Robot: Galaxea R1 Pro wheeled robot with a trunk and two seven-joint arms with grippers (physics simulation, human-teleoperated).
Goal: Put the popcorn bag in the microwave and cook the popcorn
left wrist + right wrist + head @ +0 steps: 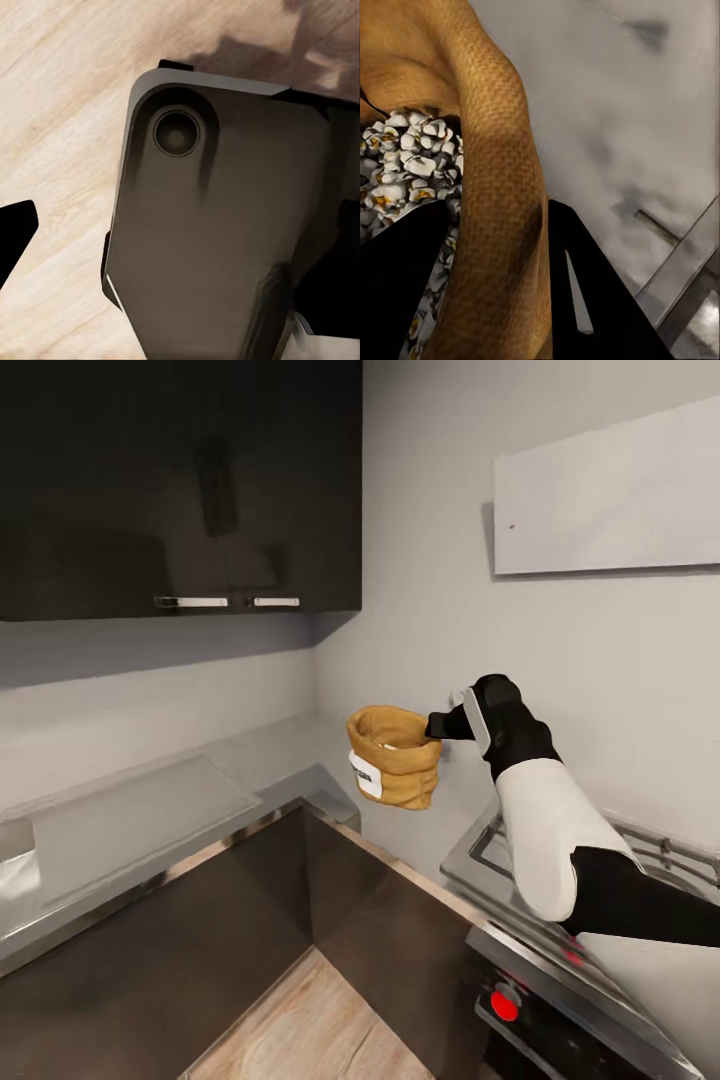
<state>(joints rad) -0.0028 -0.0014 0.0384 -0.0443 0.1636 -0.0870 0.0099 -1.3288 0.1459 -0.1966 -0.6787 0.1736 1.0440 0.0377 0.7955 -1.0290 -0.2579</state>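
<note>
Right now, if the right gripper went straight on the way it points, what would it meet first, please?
The right gripper is shut on the rim of the popcorn bag and points toward the corner. Beyond the bag, the grey countertop beside the stove probably comes first, though depth is unclear.

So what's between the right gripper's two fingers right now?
The rolled rim of the popcorn bag: in the right wrist view one finger sits inside over the popcorn, the other outside against the cloth.

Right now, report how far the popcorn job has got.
Done: the popcorn bag is lifted off the countertop, its rim pinched in the right gripper, one jaw inside, one outside. The popcorn inside already looks popped white. In hand: carrying the bag in the air. Left: putting it into the microwave and heating.
</note>
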